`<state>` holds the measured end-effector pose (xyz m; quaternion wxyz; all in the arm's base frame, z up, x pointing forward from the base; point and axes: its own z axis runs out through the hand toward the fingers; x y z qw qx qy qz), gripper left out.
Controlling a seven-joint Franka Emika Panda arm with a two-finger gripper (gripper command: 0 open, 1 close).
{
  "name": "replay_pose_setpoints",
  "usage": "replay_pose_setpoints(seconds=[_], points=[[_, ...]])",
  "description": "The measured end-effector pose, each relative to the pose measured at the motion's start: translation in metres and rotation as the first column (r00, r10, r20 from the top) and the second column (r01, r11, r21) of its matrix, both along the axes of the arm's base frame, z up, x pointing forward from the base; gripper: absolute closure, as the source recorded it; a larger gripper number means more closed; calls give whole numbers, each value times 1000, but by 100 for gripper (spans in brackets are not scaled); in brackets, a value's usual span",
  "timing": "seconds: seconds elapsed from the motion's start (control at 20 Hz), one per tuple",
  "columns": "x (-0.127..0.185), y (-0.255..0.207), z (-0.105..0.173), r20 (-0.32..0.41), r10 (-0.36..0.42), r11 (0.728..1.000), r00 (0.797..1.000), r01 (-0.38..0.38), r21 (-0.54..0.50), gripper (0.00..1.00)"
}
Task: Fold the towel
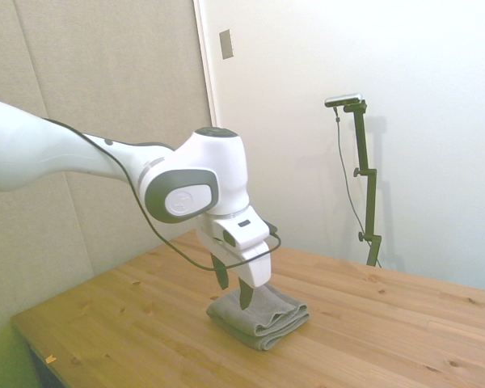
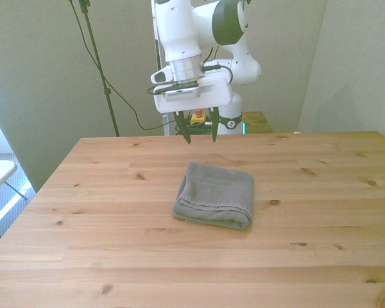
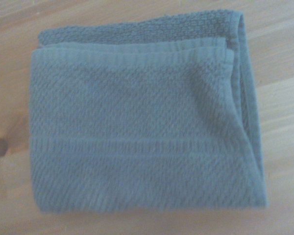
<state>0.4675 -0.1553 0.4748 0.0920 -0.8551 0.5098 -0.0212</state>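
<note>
Your white two-finger gripper (image 2: 197, 136) hangs open and empty above the plain grey rectangular cloth towel (image 2: 215, 195), which lies already doubled at mid-table on the wooden table (image 2: 115, 256). For another fold, I'd descend on the layered edge at the towel's 6 o'clock in the front view, pinching every layer together.

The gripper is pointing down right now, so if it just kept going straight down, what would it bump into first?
Most likely the towel: the gripper hangs open above it, and the wrist view shows the towel directly below.
</note>
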Motion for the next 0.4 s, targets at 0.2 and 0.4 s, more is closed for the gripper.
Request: replay_pose_setpoints(seconds=[0.2,0.4], points=[[-15,68,-13,-25,82,996,996,-83,-31,0],[-30,109,-23,-38,135,989,990,-137,-56,0]])
